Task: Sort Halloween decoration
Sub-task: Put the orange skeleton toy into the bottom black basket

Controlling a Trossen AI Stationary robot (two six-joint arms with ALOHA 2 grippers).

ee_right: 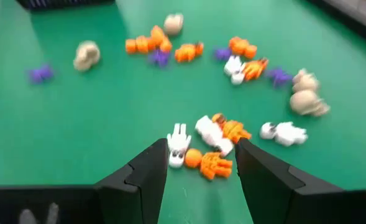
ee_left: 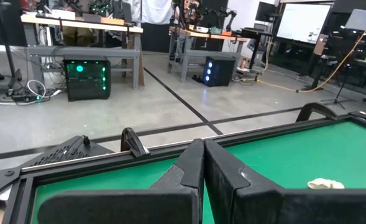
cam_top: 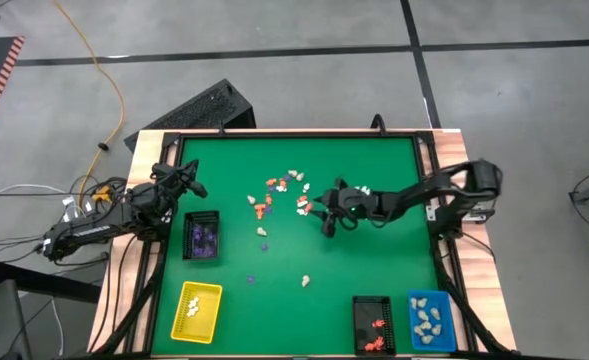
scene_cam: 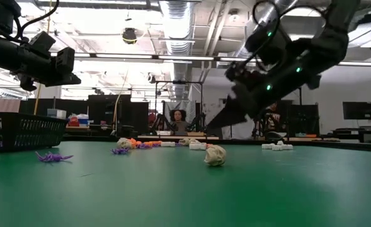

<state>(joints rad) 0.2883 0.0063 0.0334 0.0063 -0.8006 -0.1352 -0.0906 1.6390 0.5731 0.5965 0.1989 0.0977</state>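
Progress partway | four small rectangular trays each held tiny figurines | loose cluster remained | right gripper apart over orange-and-white pieces | left gripper together, idle

Honestly nothing readable is showing up anywhere in these shots. No labels, brand names, numbers or signs are coming through on the table, the trays, the arms or the little figurines. The lit screen in the background of the left wrist view, over around 1 o'clock, is glowing plain white with no lettering I can make out, and the computer towers under the benches are only showing coloured lights, no logos. Whatever print is sitting on the gear in the room behind is too small to read.
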